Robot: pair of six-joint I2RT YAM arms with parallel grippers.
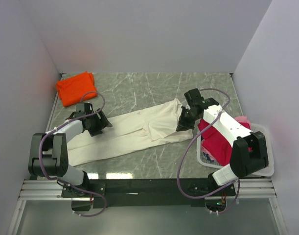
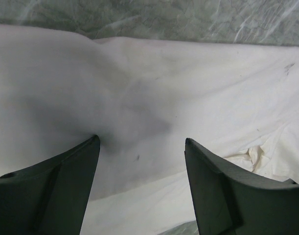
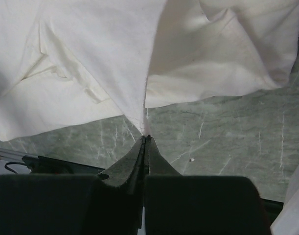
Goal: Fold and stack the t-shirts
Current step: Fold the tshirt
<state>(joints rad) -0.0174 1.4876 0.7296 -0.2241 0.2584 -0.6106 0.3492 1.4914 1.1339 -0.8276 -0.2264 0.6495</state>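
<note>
Closest to the lens in the right wrist view, the dark fingers of the right tool [image 3: 145,139] are pressed fully together. A corner of the large, soft cream t-shirt [image 3: 90,49] runs down to a point at their tips, so the tool appears to have that corner pinched. The cloth slopes up off the grey-green marbled tabletop [image 3: 227,127] toward the grip, which suits drawing that end over for a fold.

In the left wrist view the left tool [image 2: 139,147] stands wide apart with nothing held between its fingers [image 2: 61,181]. It is low over the same shirt, and whether the tips touch the cloth cannot be told. It looks placed to pin or take the other end so the shirt does not slide.

From overhead, the cream t-shirt lies stretched in a band from the lower left to right of centre, with a tool at each end, and it is already partly folded. A bright orange t-shirt [image 1: 77,88], folded flat, sits well apart in the upper left corner and is probably the start of the stack. At the lower right a crimson-red t-shirt [image 1: 215,139] spills out of a white plastic lattice basket [image 1: 264,169], with a pale pink t-shirt [image 1: 243,119] just showing beside it. Both look unfolded.
</note>
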